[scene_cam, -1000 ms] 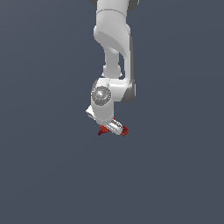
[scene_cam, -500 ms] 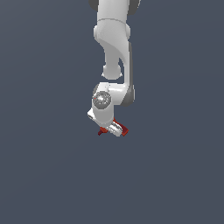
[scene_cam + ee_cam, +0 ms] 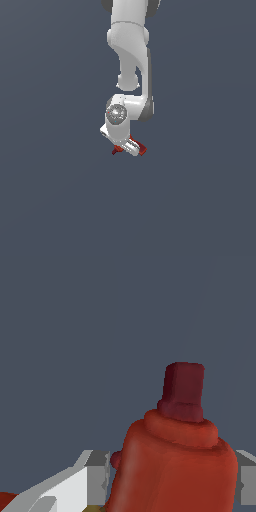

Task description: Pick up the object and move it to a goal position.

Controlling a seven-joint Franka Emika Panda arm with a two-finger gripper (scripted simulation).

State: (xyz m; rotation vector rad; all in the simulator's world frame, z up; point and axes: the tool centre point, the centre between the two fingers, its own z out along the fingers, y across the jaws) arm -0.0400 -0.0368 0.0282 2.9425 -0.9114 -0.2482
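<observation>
Arm: a smooth, glossy white arm (image 3: 131, 45) made of rounded segments hangs down from the top of the exterior view, with a shiny grey domed cap at the wrist joint.
Gripper: the gripper (image 3: 129, 147) points downward and slightly toward the exterior view's right; its pale grey, blocky fingers (image 3: 75, 483) sit on either side of the drill and are clamped on it.
Drill: the drill (image 3: 175, 466) is a smooth, matte red item with a fat rounded barrel, a ringed collar and a squared maroon tip; a sliver of yellow shows at its base in the wrist view.
Drill position: held between the fingers just below the wrist; in the exterior view only small red parts (image 3: 140, 147) poke out on both sides of the gripper.
Drill direction: its long axis runs away from the wrist camera, maroon tip farthest from it.
Background: a plain, flat slate-grey surface (image 3: 55, 190) with no texture fills the rest of both views.
</observation>
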